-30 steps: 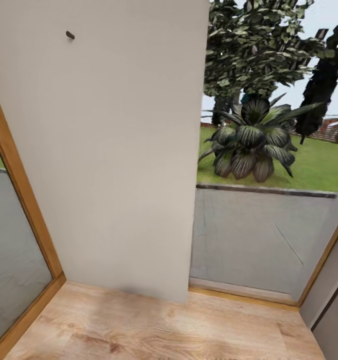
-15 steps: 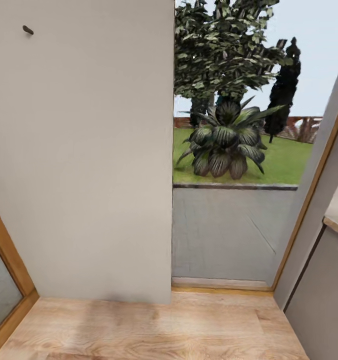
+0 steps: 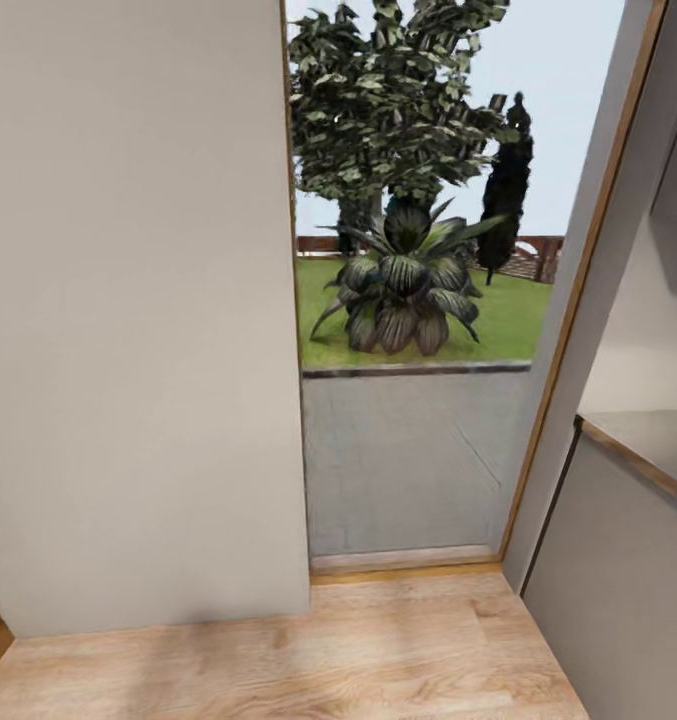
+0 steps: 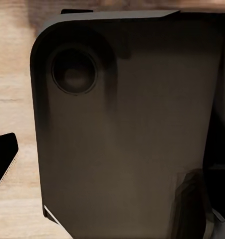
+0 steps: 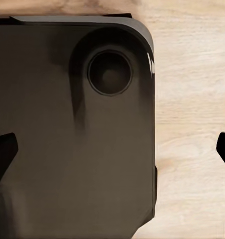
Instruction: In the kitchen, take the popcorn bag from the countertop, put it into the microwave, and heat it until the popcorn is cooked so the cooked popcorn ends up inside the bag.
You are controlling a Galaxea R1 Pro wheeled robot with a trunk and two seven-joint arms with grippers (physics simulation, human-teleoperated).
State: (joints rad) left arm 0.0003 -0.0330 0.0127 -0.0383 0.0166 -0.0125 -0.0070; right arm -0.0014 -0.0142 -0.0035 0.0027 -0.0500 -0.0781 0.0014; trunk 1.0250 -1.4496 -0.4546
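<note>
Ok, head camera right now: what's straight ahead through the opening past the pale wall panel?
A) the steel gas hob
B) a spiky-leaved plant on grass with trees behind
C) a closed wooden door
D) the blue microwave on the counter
B: beyond the grey paving, a broad striped-leaf plant sits on the lawn with a leafy tree behind it, right of the wall panel.

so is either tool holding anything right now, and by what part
Nothing is held, as far as the wrist views show. The dark fingertips of the right tool stand wide apart mostly over the robot's dark base, with wood floor only at the right; the left wrist view looks down on the robot's dark base.
</note>
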